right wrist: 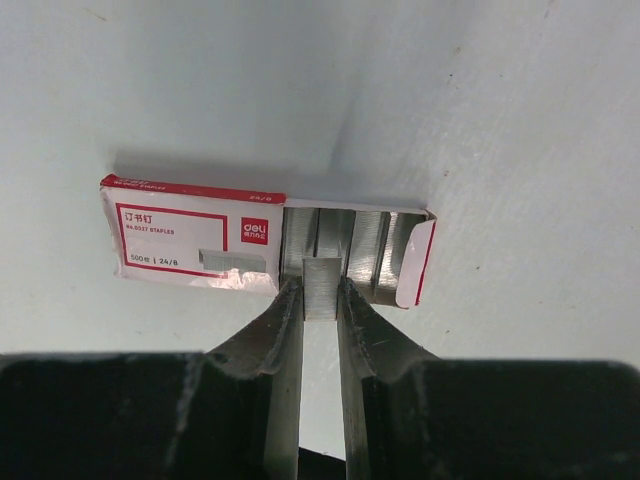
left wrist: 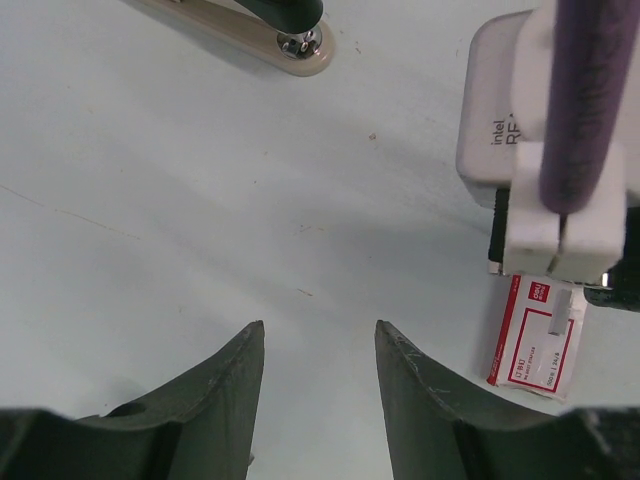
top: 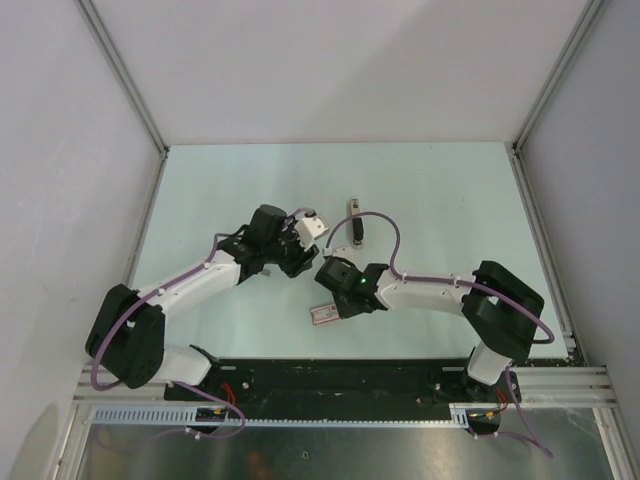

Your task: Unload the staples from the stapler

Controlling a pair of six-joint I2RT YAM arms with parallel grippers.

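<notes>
Pinching a strip of staples (right wrist: 321, 275) by its two sides, the right gripper (right wrist: 321, 292) is clamping it at the open end of a red-and-white staple box (right wrist: 190, 240). The box is lying flat on the pale table (top: 440, 200) with its end flap (right wrist: 420, 265) folded out and more grey strips showing inside. The gripped strip is sitting partly out of the box mouth.

Over bare table, the left gripper (left wrist: 320, 350) is hovering with its jaws spread apart and nothing between them.

The stapler (left wrist: 270, 40) is lying on the table ahead of the left fingers, well apart from them. The left wrist view is catching only its tan base end, a chrome rivet (left wrist: 300, 43) and a dark upper part at the top edge. From overhead it is sitting just beyond both grippers, near the table's middle, with neither one touching it. Cannot tell whether it is hinged open.

The staple box is lying nearer the arm bases than the stapler. The right arm's wrist camera housing (left wrist: 490, 110) and purple cable (left wrist: 590, 90) are filling the right side of the left wrist view, above the box.
</notes>
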